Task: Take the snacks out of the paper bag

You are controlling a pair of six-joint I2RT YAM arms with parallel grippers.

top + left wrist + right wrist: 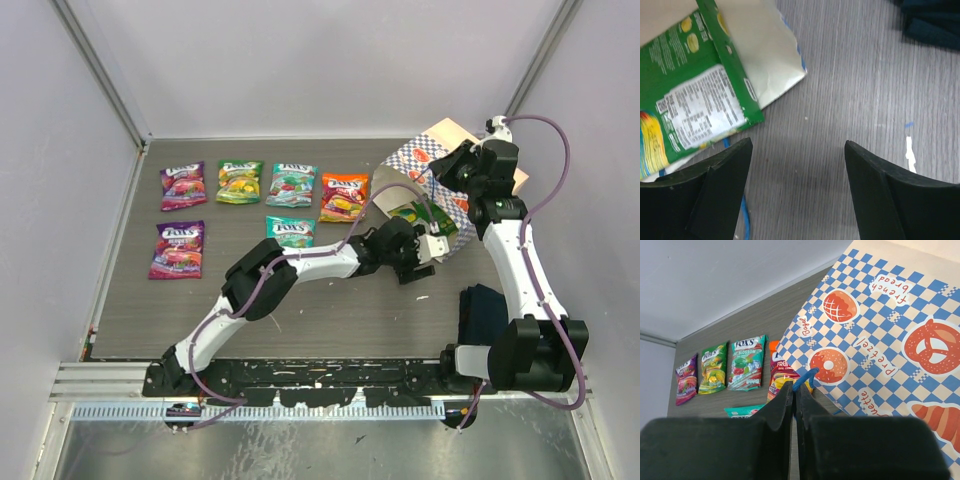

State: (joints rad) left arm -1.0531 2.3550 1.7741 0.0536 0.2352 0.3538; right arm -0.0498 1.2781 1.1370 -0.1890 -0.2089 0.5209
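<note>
The grey wood-grain table point(380, 320) carries a row spanning 10 to 12 o'clock: purple packet point(182, 186), green packet point(239, 182), teal packet point(291, 185) and orange packet point(343, 196). A second purple packet point(177, 249) lies at 9 o'clock, and a second teal packet point(290, 231) lies near the centre. The paper bag point(430, 160) lies on its side at 2 o'clock, and the dark blue cloth point(483, 313) at 4 o'clock.

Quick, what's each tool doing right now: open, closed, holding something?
Left tool: open, holding nothing.
Right tool: closed on the blue cord handle of the paper bag.
</note>
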